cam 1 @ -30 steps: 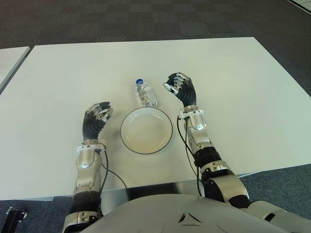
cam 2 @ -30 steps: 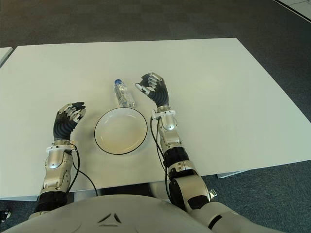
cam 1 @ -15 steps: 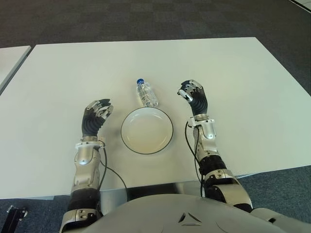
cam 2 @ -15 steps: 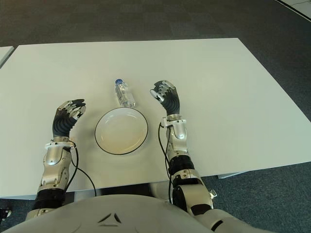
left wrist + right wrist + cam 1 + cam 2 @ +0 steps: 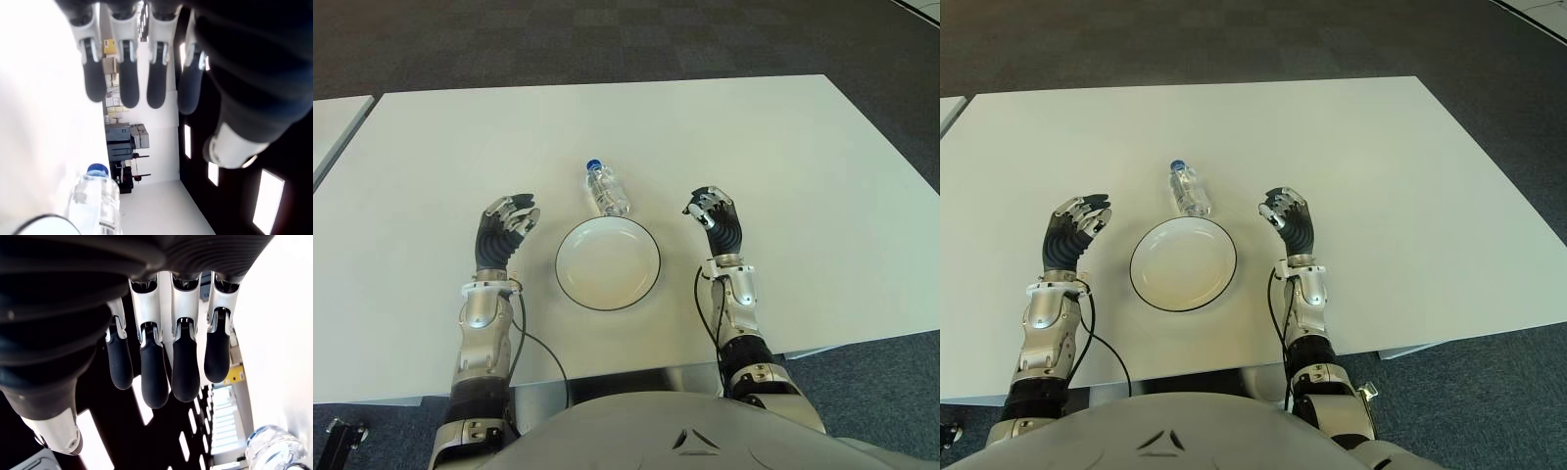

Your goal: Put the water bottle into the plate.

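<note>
Retreated right hand [image 5: 713,212] leaves water bottle [image 5: 606,190] (label unreadable).

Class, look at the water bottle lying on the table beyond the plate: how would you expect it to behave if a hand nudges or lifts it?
The water bottle lies on its side on the table, so a nudge would probably roll it. Its clear plastic looks smooth, perhaps slippery, and likely gives under a squeeze.

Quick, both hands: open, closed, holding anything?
Left hand: open, holds nothing.
Right hand: open, holds nothing; the bottle lies on the table.
</note>
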